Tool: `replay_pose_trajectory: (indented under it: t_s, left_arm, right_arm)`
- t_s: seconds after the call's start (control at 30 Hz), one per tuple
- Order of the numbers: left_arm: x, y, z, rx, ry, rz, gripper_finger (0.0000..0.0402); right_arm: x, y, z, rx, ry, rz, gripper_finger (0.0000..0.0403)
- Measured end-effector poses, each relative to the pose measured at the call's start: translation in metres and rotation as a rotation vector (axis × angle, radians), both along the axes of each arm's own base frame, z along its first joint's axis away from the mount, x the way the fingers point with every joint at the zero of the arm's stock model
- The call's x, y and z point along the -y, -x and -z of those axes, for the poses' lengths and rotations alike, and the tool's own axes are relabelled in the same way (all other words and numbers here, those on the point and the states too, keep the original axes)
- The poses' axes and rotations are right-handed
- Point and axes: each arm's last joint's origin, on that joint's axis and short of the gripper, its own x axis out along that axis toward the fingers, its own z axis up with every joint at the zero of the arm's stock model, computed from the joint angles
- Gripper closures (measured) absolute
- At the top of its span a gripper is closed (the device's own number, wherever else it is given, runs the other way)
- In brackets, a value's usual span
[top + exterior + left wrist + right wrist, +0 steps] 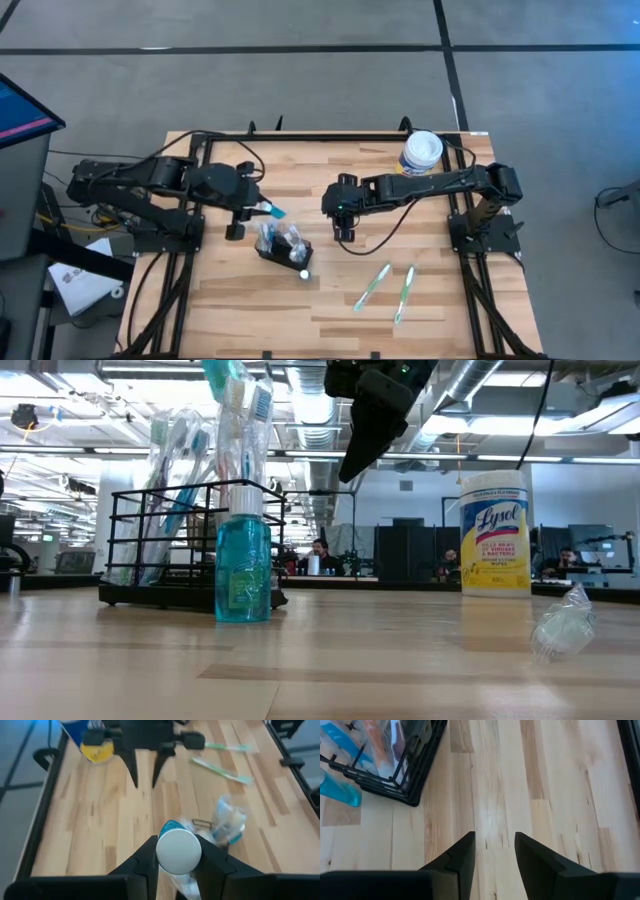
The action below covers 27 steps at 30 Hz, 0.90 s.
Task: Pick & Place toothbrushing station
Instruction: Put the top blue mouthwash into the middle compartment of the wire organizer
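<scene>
The toothbrushing station (282, 248) is a black wire rack standing on its base mid-table, with several plastic-wrapped toothbrushes upright in it (190, 540) (395, 765). A blue bottle (243, 575) stands against its near side. My left gripper (262, 210) hovers just left of and above the rack, shut on a small teal thing with a white round end (179, 851). My right gripper (345, 228) hangs open above bare wood to the rack's right (492, 845), with nothing between its fingers. My left gripper pinches the teal thing between its two fingers at its white round end (179, 851). The fingers slant down toward the table's right. The teal body (274, 211) sticks out past the fingertips, lifted clear of the table and the rack.
A yellow wipes canister (421, 152) with a white lid stands at the far right. Two green toothbrushes (372, 287) (404, 293) lie flat near the front right. A crumpled clear wrapper (565, 625) lies on the wood. Bare wood spreads at the near left.
</scene>
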Motion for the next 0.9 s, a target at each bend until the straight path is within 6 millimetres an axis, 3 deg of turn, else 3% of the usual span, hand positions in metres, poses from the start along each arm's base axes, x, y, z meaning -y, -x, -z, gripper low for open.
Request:
replay_pose_trajectory:
  t_s: [0.2, 0.6, 0.9]
  left_arm:
    - [0.008, -0.008, -0.007, -0.095, 0.024, 0.0, 0.0317]
    - [0.033, -0.049, -0.021, -0.323, 0.012, 0.042, 0.0317]
    - [0.047, -0.062, -0.011, -0.388, 0.005, 0.076, 0.0317]
  right_arm:
    - [0.0, 0.001, 0.001, -0.016, -0.003, 0.005, 0.0274]
    - [0.0, 0.003, 0.002, -0.034, -0.01, 0.019, 0.0274]
    - [0.0, 0.008, 0.004, -0.079, -0.037, 0.066, 0.0274]
